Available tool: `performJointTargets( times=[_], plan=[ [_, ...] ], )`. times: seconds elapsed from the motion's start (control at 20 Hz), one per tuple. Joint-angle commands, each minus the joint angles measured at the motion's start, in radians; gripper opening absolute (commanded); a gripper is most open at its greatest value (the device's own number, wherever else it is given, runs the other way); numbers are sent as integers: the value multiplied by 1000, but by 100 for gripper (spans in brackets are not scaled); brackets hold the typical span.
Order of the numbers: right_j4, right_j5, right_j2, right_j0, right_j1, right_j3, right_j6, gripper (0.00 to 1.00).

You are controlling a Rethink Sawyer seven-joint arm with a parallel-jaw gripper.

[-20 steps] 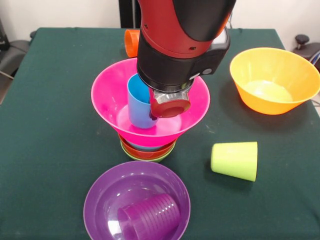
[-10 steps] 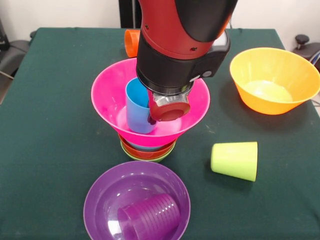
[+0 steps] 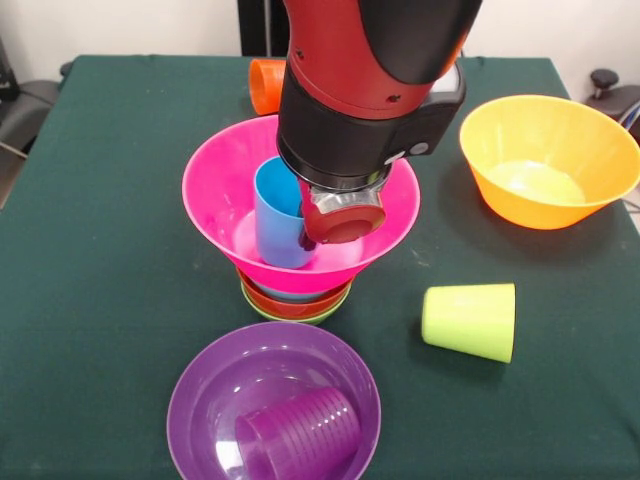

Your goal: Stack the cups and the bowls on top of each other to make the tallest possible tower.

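Tower [image 3: 298, 240], frame centre: three small bowls, pink bowl, blue cup [image 3: 277, 215]. I can't tell my gripper's [image 3: 318, 232] state. Loose: green cup [image 3: 470, 320], purple cup [image 3: 298, 432], yellow bowl [image 3: 480, 150].

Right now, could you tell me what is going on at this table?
The red and black arm reaches down into the pink bowl, which sits on a stack of small bowls. A blue cup stands upright in the pink bowl, right at the arm's end; whether it is gripped cannot be seen. Off the stack are a lime green cup on its side, a purple cup lying in the purple bowl, a yellow bowl and an orange cup.
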Motion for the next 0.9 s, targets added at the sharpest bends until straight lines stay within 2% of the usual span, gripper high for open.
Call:
performJointTargets(
  times=[0.05, 0.9],
  plan=[
    [-42, -36, 123, 28, 28, 49, 65, 0],
    [-36, -42, 127, 31, 28, 56, 77, 0]
  ],
)
